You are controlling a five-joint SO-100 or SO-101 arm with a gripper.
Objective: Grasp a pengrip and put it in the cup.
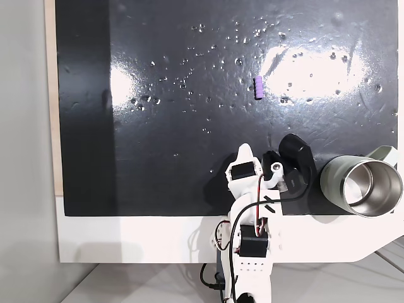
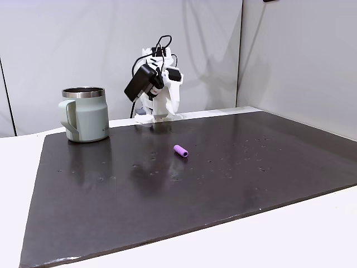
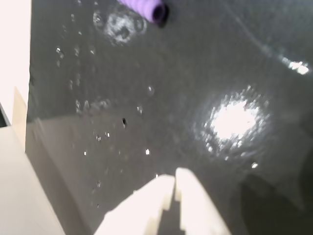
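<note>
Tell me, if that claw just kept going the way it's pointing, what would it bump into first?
Probably the bare black mat. In the wrist view the gripper aims down at it, with the pengrip farther ahead; depth is unclear.

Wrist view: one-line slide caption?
Shut claw low over the dark mat, purple pengrip lying at the frame's top edge, not yet reached.

Pengrip (image 2: 181, 151) right of cup (image 2: 85, 114)

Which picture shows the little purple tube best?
The fixed view from the side shows the purple tube best: it lies whole and sharp on the dark mat, its ribs just visible. The fixed view from above shows it small, near a glare patch. The wrist view catches a blurred piece at the top edge.
</note>
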